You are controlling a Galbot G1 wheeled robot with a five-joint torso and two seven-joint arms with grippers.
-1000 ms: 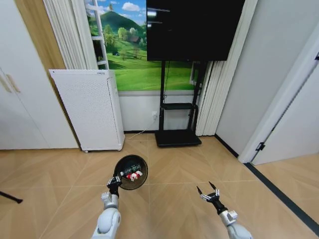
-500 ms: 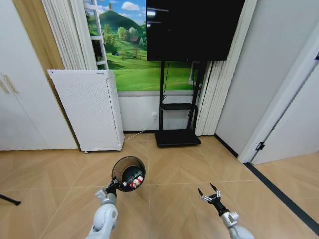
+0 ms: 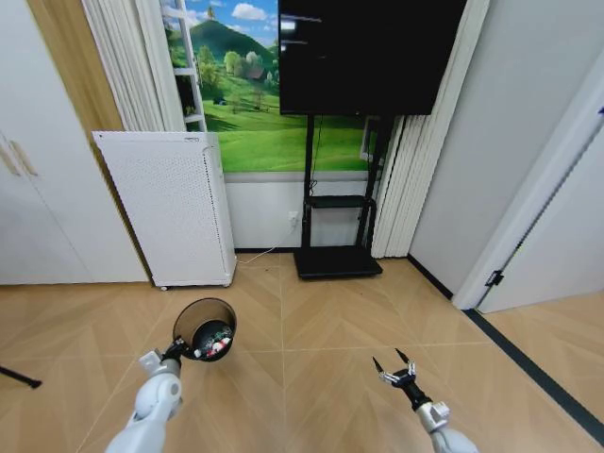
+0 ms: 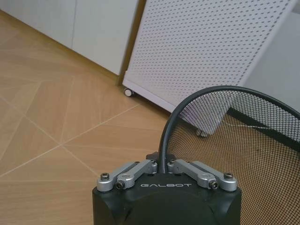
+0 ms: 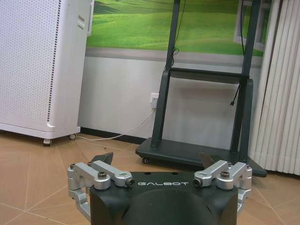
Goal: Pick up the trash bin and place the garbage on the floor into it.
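The small black wire-mesh round trash bin (image 3: 205, 328) hangs above the light tan herringbone parquet floor (image 3: 311, 321), tilted so that its open mouth faces the camera in the head view. It sits left of centre in the scene, in front of and a little to the right of the tall white perforated box-shaped appliance (image 3: 170, 208) that stands against the far wall. Inside the bin lie small pieces of garbage (image 3: 214, 341): red and white scraps with a hint of green, too small to tell apart.

The left gripper (image 3: 174, 354) holds the bin at the near part of its rolled rim. In the left wrist view the left gripper's (image 4: 161, 169) fingers are drawn together on the dark rim, with the mesh wall curving away behind them and the white appliance's wheeled base beyond.

The right gripper (image 3: 396, 370) hovers low over the floor at the right near side, well apart from the bin, its fingers spread wide and holding nothing. The right wrist view shows the right gripper's (image 5: 157, 161) two dark tips standing apart.

Farther back, a large black flat screen (image 3: 368, 57) is mounted on a black wheeled stand (image 3: 337, 257) in front of a green landscape mural (image 3: 247, 94).
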